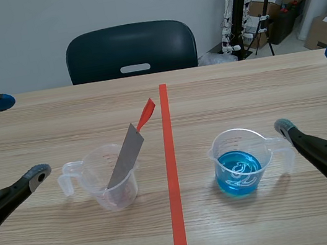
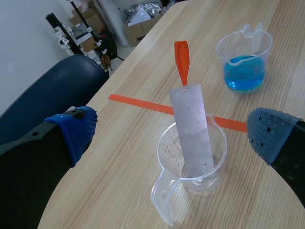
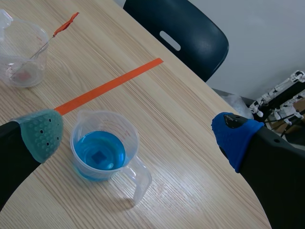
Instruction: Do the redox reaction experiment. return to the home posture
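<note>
A clear beaker point(image 1: 107, 182) stands left of the tape line with a grey metal strip point(image 1: 125, 157) leaning in it, a red tag on the strip's upper end. Right of the line, a second clear beaker point(image 1: 238, 163) holds blue liquid. My left gripper point(image 1: 18, 137) hangs open to the left of the strip beaker, holding nothing. In the left wrist view the strip point(image 2: 193, 131) and its beaker point(image 2: 167, 152) lie ahead of the open left gripper point(image 2: 172, 132). My right gripper point(image 1: 313, 88) is open beside the blue beaker point(image 3: 102, 152), which sits ahead of the right gripper point(image 3: 138, 135).
An orange-red tape line point(image 1: 173, 177) runs down the middle of the wooden table. A dark chair point(image 1: 131, 51) stands at the far edge. Stands and cardboard boxes point(image 1: 257, 6) sit on the floor beyond the table's back right.
</note>
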